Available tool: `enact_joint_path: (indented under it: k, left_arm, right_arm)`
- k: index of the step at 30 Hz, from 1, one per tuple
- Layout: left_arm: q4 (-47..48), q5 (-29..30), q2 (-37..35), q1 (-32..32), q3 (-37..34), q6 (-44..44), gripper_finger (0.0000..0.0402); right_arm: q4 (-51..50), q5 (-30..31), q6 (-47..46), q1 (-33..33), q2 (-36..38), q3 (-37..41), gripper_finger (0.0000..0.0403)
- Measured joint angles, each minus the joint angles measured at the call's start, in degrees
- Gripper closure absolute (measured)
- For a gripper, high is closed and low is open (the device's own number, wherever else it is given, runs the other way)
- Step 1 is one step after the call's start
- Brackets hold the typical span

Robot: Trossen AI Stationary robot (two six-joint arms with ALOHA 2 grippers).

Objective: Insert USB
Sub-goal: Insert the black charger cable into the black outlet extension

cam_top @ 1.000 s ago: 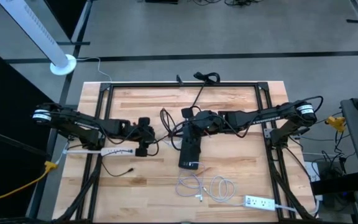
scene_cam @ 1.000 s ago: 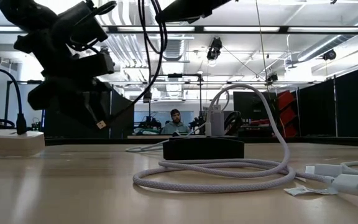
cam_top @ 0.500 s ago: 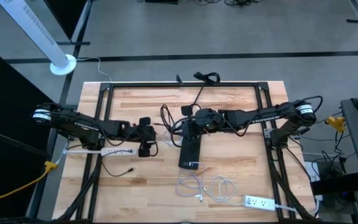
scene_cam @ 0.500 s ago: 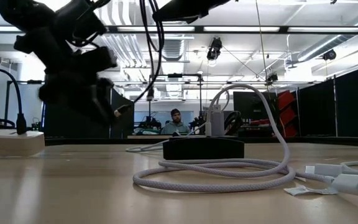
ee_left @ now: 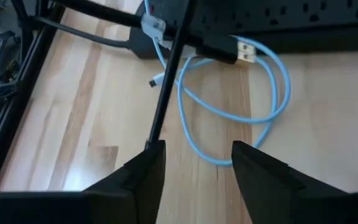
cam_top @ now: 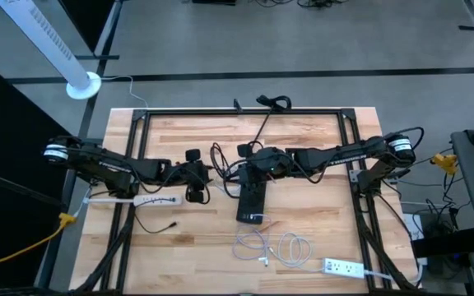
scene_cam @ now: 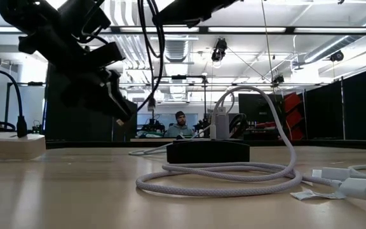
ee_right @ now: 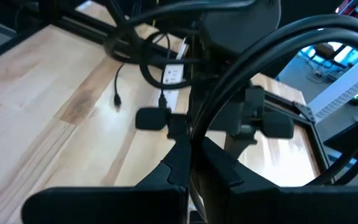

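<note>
A black power strip [cam_top: 251, 203] lies flat mid-table. In the left wrist view, a black USB plug [ee_left: 232, 50] with a metal end shows in front of this strip [ee_left: 291, 15], above a light blue cable loop [ee_left: 229, 124] on the wood. My left gripper [cam_top: 202, 175] hovers open left of the strip. A thin black cable [ee_left: 166, 93] runs down to one of its fingertips, and I cannot tell whether it touches. My right gripper [cam_top: 241, 168] hangs over the strip's far end, shut on a black cable [ee_right: 194, 118]. My right gripper pinches a thin black cable [ee_right: 191, 134] between its two shut fingers. The cable runs on past the fingertips, clear of the table. Which part of the cable's length it has is hidden by the fingers and the tangle of cables around them.
A white power strip [cam_top: 155, 200] lies at the left and another [cam_top: 344, 267] at the near right. Coiled light cables [cam_top: 274, 247] lie near the front. A black frame rail [cam_top: 138, 119] rims the table. A person [scene_cam: 180, 124] sits beyond the far edge.
My left gripper has moved a little toward the table's right edge, nearer the black power strip, and has tipped. A plug shows ahead of its open fingers, clear of them. My right gripper has shifted slightly toward the table's left edge.
</note>
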State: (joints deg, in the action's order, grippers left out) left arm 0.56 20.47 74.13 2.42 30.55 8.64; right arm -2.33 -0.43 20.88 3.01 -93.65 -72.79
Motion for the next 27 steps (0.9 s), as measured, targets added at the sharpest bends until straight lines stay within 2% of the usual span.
enact_joint_path:
  k: [4,10,14,21,27]
  left_arm:
    - [-0.28,0.53,0.92,0.00,0.00,0.28,0.0235]
    - [-2.54,5.06,2.40,-0.07,0.00,3.68,0.0239]
    - [-3.83,5.45,2.95,-0.07,0.00,4.74,0.0234]
    - [-4.64,6.08,2.24,-0.07,0.55,5.83,0.0223]
    - [-4.20,4.89,3.06,-0.07,0.37,6.23,0.0233]
  right_arm:
    - [-0.33,0.00,-0.29,0.27,0.01,-0.02,0.0398]
    - [-0.35,-0.38,-0.81,0.64,0.22,-0.02,0.0398]
    - [-0.33,-2.92,-1.22,0.72,0.22,-0.04,0.0398]
    - [-1.59,-3.03,-2.89,0.72,0.20,-0.04,0.0398]
    - [-1.28,-3.04,-2.28,0.74,0.20,-1.07,0.0398]
